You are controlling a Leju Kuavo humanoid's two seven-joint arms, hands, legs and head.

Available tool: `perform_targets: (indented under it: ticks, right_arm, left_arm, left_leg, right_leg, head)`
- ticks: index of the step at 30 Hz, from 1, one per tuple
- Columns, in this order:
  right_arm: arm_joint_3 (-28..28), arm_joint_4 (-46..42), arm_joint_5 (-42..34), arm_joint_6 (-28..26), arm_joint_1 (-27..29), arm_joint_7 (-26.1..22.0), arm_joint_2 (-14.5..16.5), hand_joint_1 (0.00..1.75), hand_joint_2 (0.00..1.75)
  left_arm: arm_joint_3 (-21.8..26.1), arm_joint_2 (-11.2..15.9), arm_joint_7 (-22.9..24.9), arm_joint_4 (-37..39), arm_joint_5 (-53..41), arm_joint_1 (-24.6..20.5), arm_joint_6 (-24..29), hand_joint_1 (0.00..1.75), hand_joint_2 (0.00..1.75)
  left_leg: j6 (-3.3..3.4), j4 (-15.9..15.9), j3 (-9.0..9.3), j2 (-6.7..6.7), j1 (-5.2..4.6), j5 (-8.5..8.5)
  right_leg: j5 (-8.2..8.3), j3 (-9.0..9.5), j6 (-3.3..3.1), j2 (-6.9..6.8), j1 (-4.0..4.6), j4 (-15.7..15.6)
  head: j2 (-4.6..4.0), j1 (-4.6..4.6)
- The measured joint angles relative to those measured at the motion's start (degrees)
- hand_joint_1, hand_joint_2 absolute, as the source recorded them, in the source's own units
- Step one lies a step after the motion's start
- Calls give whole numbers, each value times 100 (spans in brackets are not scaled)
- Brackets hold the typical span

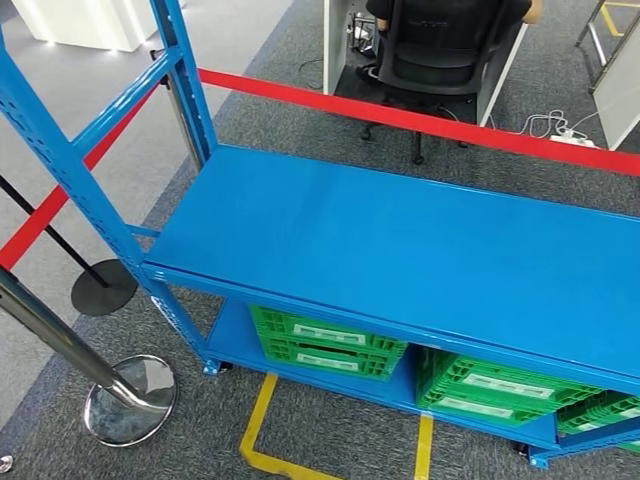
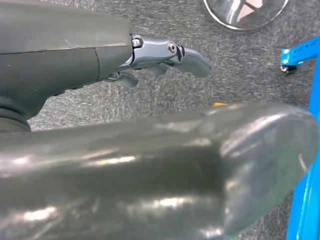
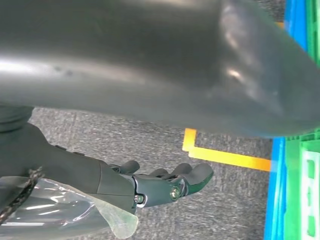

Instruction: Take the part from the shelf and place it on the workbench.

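- The left hand point(image 2: 166, 55) hangs over grey carpet point(image 2: 241, 65), its fingers point(image 2: 192, 61) stretched out and slightly apart, holding nothing.
- Near it on the floor, the left wrist view shows the edge of a shiny round stanchion base point(image 2: 245, 12) and a blue shelf foot point(image 2: 298, 55).
- The right hand point(image 3: 166, 182) also hangs over the carpet, fingers loosely extended and apart, with nothing in them; a clear plastic wrap point(image 3: 113, 220) covers part of its wrist.
- Beyond the right hand lies a strip of yellow floor tape point(image 3: 226, 157), and past that the blue lower shelf edge point(image 3: 277, 185) with a green crate point(image 3: 302, 190) on it.
- In the head view, a chrome stanchion point(image 1: 128, 395) stands at the near left on the carpet, beside a yellow tape outline point(image 1: 260, 420).
- The blue shelf point(image 1: 392, 240) stretches across the middle; its top board is bare.
- On its lower board sit green crates point(image 1: 328, 345), one at the left and more toward the right point(image 1: 498, 390); I cannot tell whether the part lies among them or where it is.
- A red barrier tape point(image 1: 423, 120) runs behind the shelf.
- Farthest back, a person sits in a black office chair point(image 1: 445, 45) at a white desk point(image 1: 332, 40), with a power strip point(image 1: 570, 140) on the floor to the right.
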Motion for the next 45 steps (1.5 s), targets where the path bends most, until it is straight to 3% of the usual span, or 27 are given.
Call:
perform_targets:
  ticks: [2,4,6,9,10,11,12,13,14,16,21,23,25,26,27,28,29,31,32,36,38,40,41,42,43,45]
  right_arm:
    - [4,1,-9,-11,-1,5,0,0,0]
    - [7,1,-16,-28,7,8,0,0,0]
    - [5,1,-20,-44,12,8,0,0,0]
    - [5,0,-29,-51,14,8,0,0,0]
    - [7,1,-31,-51,14,8,0,0,0]
    - [8,1,-32,-52,13,8,0,0,0]
    - [8,1,-32,-52,13,8,0,0,0]
    - [9,1,-32,-52,12,8,0,0,0]
    - [9,0,-32,-52,12,8,0,0,0]
    - [9,0,-32,-53,7,8,1,0,0]
    - [11,1,-34,-56,9,9,0,0,0]
    - [15,2,-34,-57,5,8,0,0,0]
    - [16,2,-34,-57,2,8,0,0,0]
    - [16,2,-34,-58,4,9,0,0,0]
    - [15,2,-34,-61,5,9,0,0,0]
    - [15,2,-34,-64,6,9,0,0,0]
    - [15,2,-34,-68,7,9,0,0,0]
    - [17,3,-38,-74,3,8,0,0,0]
    - [19,3,-39,-75,3,8,0,0,0]
    - [18,2,-41,-78,14,8,0,0,0]
    - [17,2,-42,-79,14,8,0,0,0]
    - [17,2,-40,-79,14,7,0,0,0]
    - [16,2,-37,-79,15,4,0,0,0]
    - [16,2,-29,-81,14,1,0,0,0]
    - [16,2,-20,-84,14,-3,0,0,0]
    - [17,2,4,-92,13,-15,0,0,0]
  left_arm:
    - [-1,0,13,-2,7,0,0,0,0]
    - [-2,1,24,-5,14,2,0,0,0]
    - [-2,1,28,-16,24,4,0,0,0]
    - [-3,1,33,-27,35,5,-1,0,0]
    - [-4,1,34,-27,37,5,-1,0,0]
    - [-4,1,34,-27,38,6,0,0,0]
    - [-4,1,34,-27,40,6,0,0,0]
    - [-3,1,34,-27,41,7,0,0,0]
    - [-3,2,34,-27,43,7,0,0,0]
    - [-4,2,34,-29,45,6,-1,0,0]
    - [-6,1,34,-39,47,11,-1,0,0]
    - [-8,0,34,-46,47,13,-2,0,0]
    - [-8,-1,34,-49,47,16,-4,0,0]
    - [-7,-1,34,-49,47,17,-4,0,0]
    - [-7,-1,34,-49,47,17,-4,0,0]
    - [-8,-1,34,-49,47,16,-6,0,0]
    - [-9,-1,34,-49,48,16,-8,0,0]
    - [-12,0,37,-49,52,15,-14,0,0]
    - [-13,0,38,-50,60,15,-16,0,0]
    - [-14,1,41,-60,79,21,-24,0,0]
    - [-17,2,41,-72,81,26,-25,0,0]
    - [-20,2,42,-75,82,28,-26,0,0]
    - [-20,2,45,-75,82,30,-26,0,0]
    - [-21,2,47,-75,82,32,-26,0,0]
    - [-21,2,50,-75,82,34,-26,0,0]
    - [-22,2,55,-79,85,41,-25,0,0]
  left_leg:
    - [-58,15,27,2,-24,-38]
    - [-108,14,41,8,-23,-56]
    - [-168,163,1,2,-7,-189]
    - [-243,1126,-430,-6,16,-702]
    - [-254,1461,-602,-6,21,-809]
    - [-255,1630,-705,-6,22,-801]
    - [-247,1583,-714,-7,22,-675]
    - [-228,1313,-620,-12,21,-452]
    - [-198,922,-467,-31,19,-205]
    - [-136,267,-202,-81,5,55]
    - [3,-3,-100,-75,-3,95]
    - [58,-46,-85,-39,15,123]
    - [84,-44,-92,-5,4,115]
    - [88,-43,-89,15,-3,107]
    - [88,-42,-81,31,-8,98]
    - [82,-42,-64,44,-11,86]
    - [69,-40,-41,55,-12,71]
    - [23,-25,1,70,-34,33]
    - [-4,-18,13,74,-44,18]
    - [-124,51,19,68,-25,-69]
    - [-195,487,-155,38,-2,-370]
    - [-241,1255,-498,29,20,-738]
    - [-253,1540,-632,28,30,-812]
    - [-257,1622,-680,28,37,-760]
    - [-253,1468,-621,27,44,-594]
    - [-222,718,-293,4,51,-166]
  right_leg:
    - [66,118,-63,-10,14,-286]
    - [73,134,-136,10,18,-311]
    - [91,173,-207,16,3,-330]
    - [99,197,-263,24,-8,-337]
    - [93,201,-267,33,-7,-337]
    - [85,210,-271,46,-7,-337]
    - [75,226,-271,63,-6,-336]
    - [63,248,-265,84,-6,-337]
    - [51,250,-254,104,-7,-338]
    - [15,242,-201,143,9,-334]
    - [-83,225,-35,148,-2,-279]
    - [-390,14,-5,111,-1,191]
    - [-719,-339,16,100,0,890]
    - [-755,-452,23,97,0,1094]
    - [-675,-469,24,91,0,1094]
    - [-495,-373,20,80,0,872]
    - [-268,-194,6,49,0,494]
    - [13,127,-46,-26,16,-172]
    - [57,201,-76,-46,26,-334]
    - [89,238,-204,-2,30,-416]
    - [118,275,-257,12,6,-439]
    - [120,278,-271,30,5,-437]
    - [116,277,-273,39,4,-436]
    - [109,278,-273,52,4,-436]
    - [97,284,-268,66,4,-436]
    - [63,313,-243,93,4,-436]
  head:
    - [0,-17]
    - [0,-31]
    - [0,-45]
    - [0,-63]
    - [0,-62]
    - [0,-62]
    - [0,-62]
    - [0,-62]
    - [0,-63]
    - [0,-63]
    - [0,-56]
    - [0,-28]
    - [0,-12]
    - [0,-14]
    - [0,-13]
    - [0,-13]
    - [0,-12]
    - [0,-15]
    - [0,-18]
    - [0,-28]
    - [0,-49]
    - [0,-60]
    - [0,-60]
    - [0,-60]
    - [0,-60]
    - [0,-60]
